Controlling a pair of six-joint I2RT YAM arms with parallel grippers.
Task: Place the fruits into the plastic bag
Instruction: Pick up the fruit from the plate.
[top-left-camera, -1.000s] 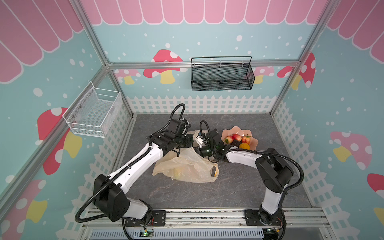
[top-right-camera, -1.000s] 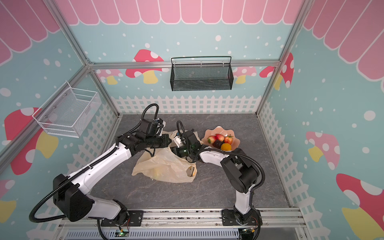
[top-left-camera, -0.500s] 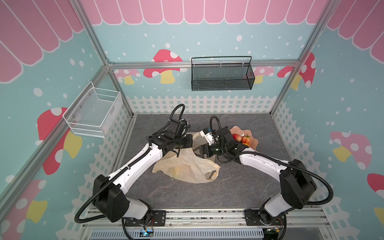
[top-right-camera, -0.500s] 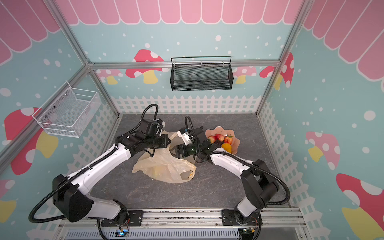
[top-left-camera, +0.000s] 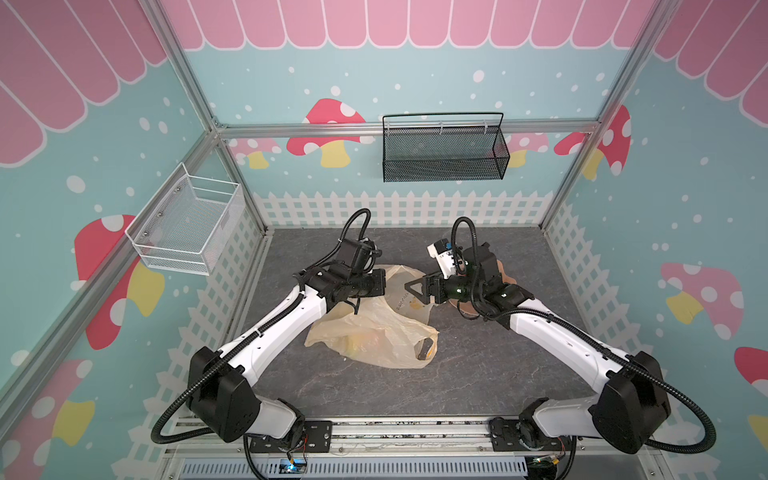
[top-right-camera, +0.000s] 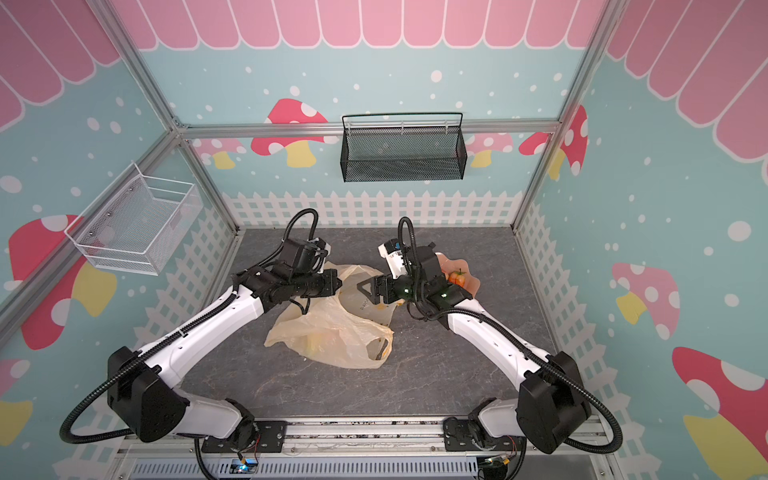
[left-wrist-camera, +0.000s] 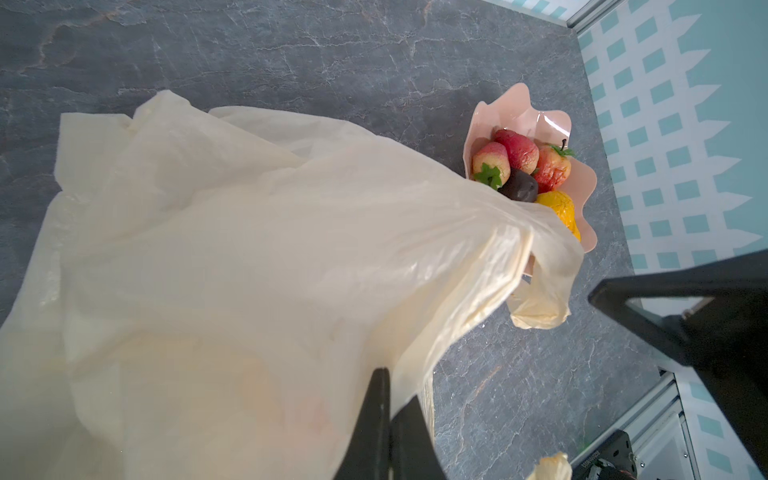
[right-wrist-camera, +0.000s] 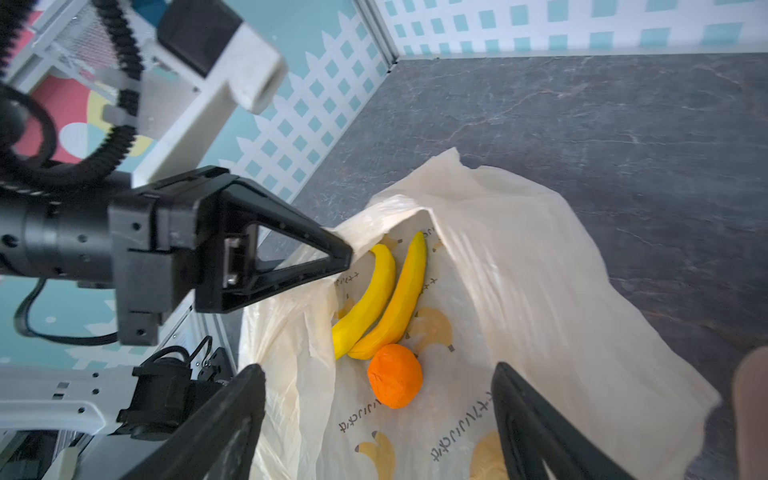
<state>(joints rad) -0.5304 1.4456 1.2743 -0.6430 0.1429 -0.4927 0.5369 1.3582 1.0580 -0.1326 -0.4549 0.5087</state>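
Crinkly cream-yellow plastic bag (top-left-camera: 374, 328) slumped on the bench (top-left-camera: 457, 374), mouth raised open, two bananas (right-wrist-camera: 382, 299) and a tangerine (right-wrist-camera: 395, 381) inside; red green-leafed fruits (left-wrist-camera: 515, 149), dark purple fruit (left-wrist-camera: 519, 187) and lumpy yellow-orange fruit (left-wrist-camera: 559, 208) piled in the pink scalloped bowl (left-wrist-camera: 519, 99) beside it.

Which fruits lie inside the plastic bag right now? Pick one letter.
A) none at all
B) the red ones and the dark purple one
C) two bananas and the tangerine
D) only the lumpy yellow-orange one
C: the right wrist view shows two bananas and the tangerine lying inside the plastic bag, while the red fruits and the dark purple one sit in the pink bowl.
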